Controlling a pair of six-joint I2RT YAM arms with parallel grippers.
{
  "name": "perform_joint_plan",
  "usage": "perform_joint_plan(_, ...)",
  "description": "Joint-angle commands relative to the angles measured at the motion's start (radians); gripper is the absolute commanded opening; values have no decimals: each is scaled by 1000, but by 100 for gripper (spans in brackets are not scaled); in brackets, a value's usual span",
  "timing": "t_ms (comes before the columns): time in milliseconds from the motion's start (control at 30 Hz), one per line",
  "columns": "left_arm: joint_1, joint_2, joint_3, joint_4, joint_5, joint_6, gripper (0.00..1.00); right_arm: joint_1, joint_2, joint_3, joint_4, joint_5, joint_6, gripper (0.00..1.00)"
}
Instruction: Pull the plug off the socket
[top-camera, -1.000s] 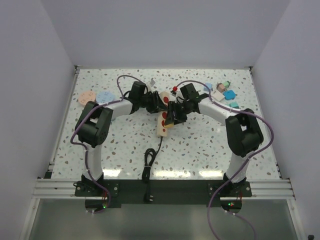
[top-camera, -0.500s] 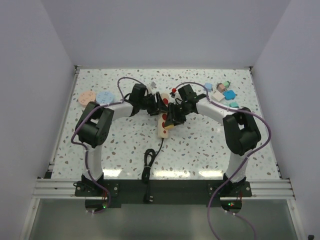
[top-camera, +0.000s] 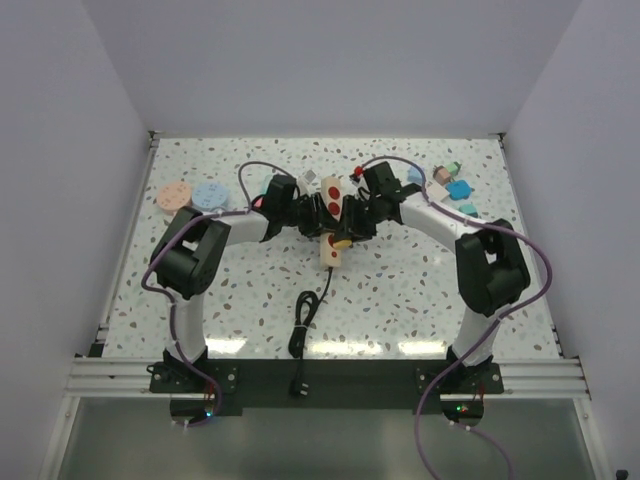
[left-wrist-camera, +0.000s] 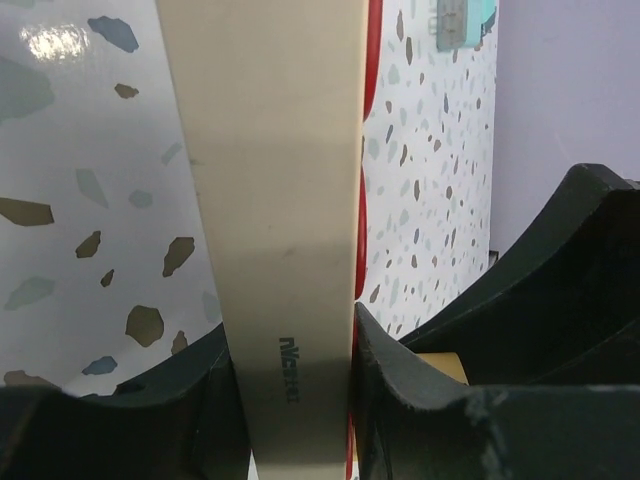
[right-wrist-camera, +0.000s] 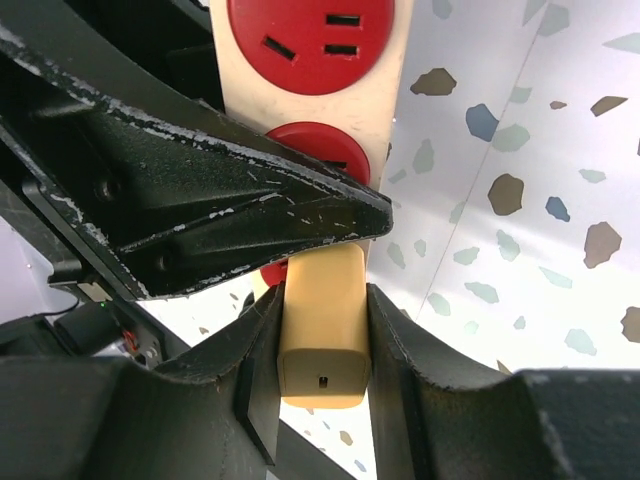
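The socket (top-camera: 331, 190) is a pale plastic strip with red round faces, lying lengthwise in the middle of the table. My left gripper (top-camera: 308, 212) is shut across its sides; in the left wrist view the socket's pale side (left-wrist-camera: 275, 180) fills the gap in the gripper (left-wrist-camera: 292, 400). A yellow plug (top-camera: 342, 242) sits at the strip's near end. My right gripper (right-wrist-camera: 322, 400) is shut on the plug (right-wrist-camera: 322, 320), whose top is hidden behind a left finger (right-wrist-camera: 200, 200). Two red faces of the socket (right-wrist-camera: 305, 40) show beyond.
The strip's thin black cable (top-camera: 303, 322) runs toward the near edge in loose coils. A pink disc (top-camera: 174, 196) and a blue disc (top-camera: 211, 194) lie at the back left. Several coloured blocks (top-camera: 452, 187) lie at the back right.
The strip and the right gripper have shifted a little toward the far side, dragging the cable along. The right jaws have come together on the yellow plug.
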Motion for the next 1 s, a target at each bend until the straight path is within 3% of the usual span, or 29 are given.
perform_joint_plan(0, -21, -22, 7, 35, 41, 1, 0, -8, -65, 42, 146, -31, 33, 0)
perform_joint_plan(133, -21, -15, 34, -40, -13, 50, 0, -22, -49, 110, 10, -69, -30, 0)
perform_joint_plan(267, -14, 16, 74, -149, -77, 113, 0, -48, -124, 148, -142, 13, -157, 0)
perform_joint_plan(467, -3, 51, 100, -172, -85, 130, 0, -154, -288, 20, -52, -14, -124, 0)
perform_joint_plan(733, -3, 77, 160, -208, -84, 143, 0, -168, -318, 0, -4, -100, -121, 0)
perform_joint_plan(867, -3, 97, 181, -217, -81, 144, 0, -170, -327, 28, -44, -203, -162, 0)
perform_joint_plan(967, -3, 99, 186, -214, -81, 138, 0, -170, -377, 8, -87, -132, -184, 0)
